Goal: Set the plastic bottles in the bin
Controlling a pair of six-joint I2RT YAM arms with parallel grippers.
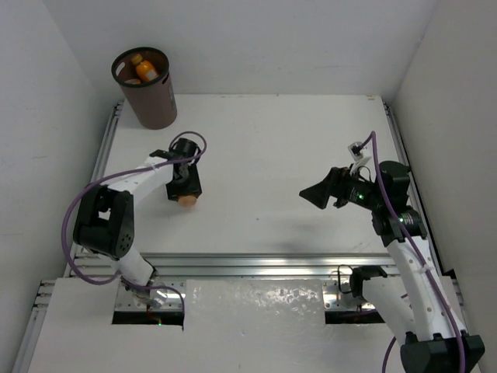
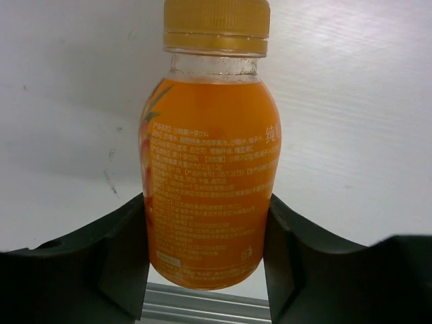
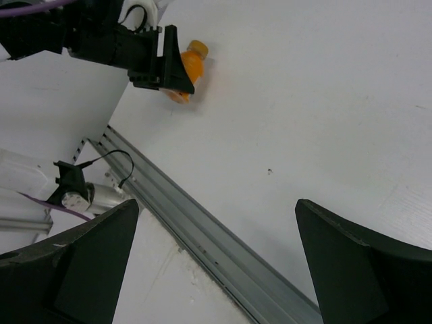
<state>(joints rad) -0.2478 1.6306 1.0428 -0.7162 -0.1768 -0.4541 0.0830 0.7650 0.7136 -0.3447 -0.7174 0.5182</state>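
My left gripper (image 1: 186,191) is shut on an orange bottle (image 2: 210,175) with a gold cap; its fingers (image 2: 125,250) press both sides of the bottle's lower body. The bottle's base shows below the gripper in the top view (image 1: 187,201), and the bottle also shows in the right wrist view (image 3: 190,66). The dark brown bin (image 1: 147,89) stands at the back left, beyond the left gripper, with orange bottles (image 1: 144,68) inside. My right gripper (image 1: 317,194) is open and empty over the right half of the table.
An aluminium rail (image 1: 256,264) runs along the table's near edge. White walls close in the left, back and right sides. A purple cable (image 1: 81,202) loops beside the left arm.
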